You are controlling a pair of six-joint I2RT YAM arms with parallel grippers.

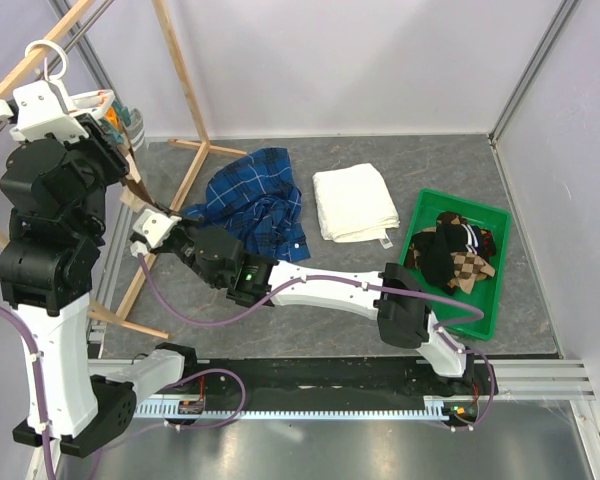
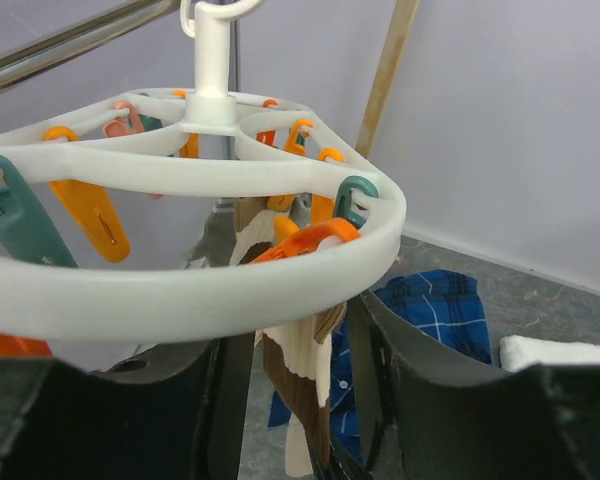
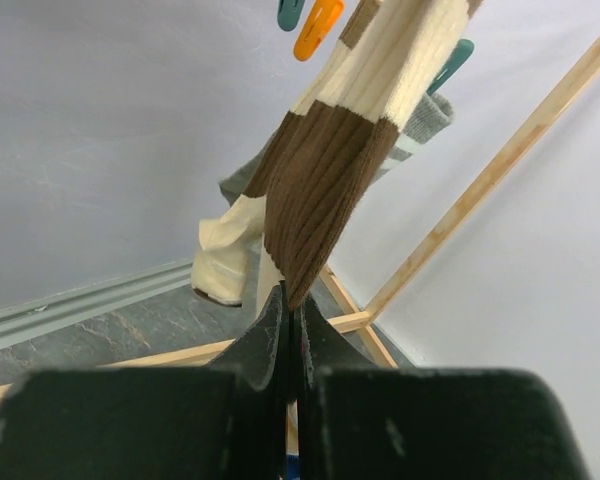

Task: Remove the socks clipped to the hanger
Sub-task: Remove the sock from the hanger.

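Grey, stone-patterned sheeting covers the desk (image 1: 380,160), closed in by pale walls (image 1: 380,60), and a wooden rack (image 1: 185,70) stands at its far left corner. From the rack's top pole hangs the hanger (image 2: 280,290), a white plastic ring with orange and teal clothespins (image 2: 90,215) dangling beneath it. We see a brown-and-cream sock (image 3: 330,170) hanging down from the near side of the ring, under an orange pin. A grey sock (image 3: 425,125) and a cream sock (image 3: 225,255) hang just behind it.

Our right arm stretches from its base across the desk to the rack. There the right pincer (image 3: 292,300) is closed tight on the lower tip of the brown-and-cream sock, its jaws pressed together with the ribbed fabric between them.

Our left arm stands tall at the left, with the left pincer (image 2: 295,330) raised to the hanger. Its jaws stand partway apart just under the ring, with nothing that we can see clamped between them. The sock hangs beyond the gap. We cannot tell whether they touch the ring.

On the desk near the rack's foot lies a crumpled blue plaid shirt (image 1: 255,200), and a folded white towel (image 1: 355,200) lies just to its right. At the right side a green bin (image 1: 485,310) holds a heap of socks (image 1: 460,255), black and tan argyle.
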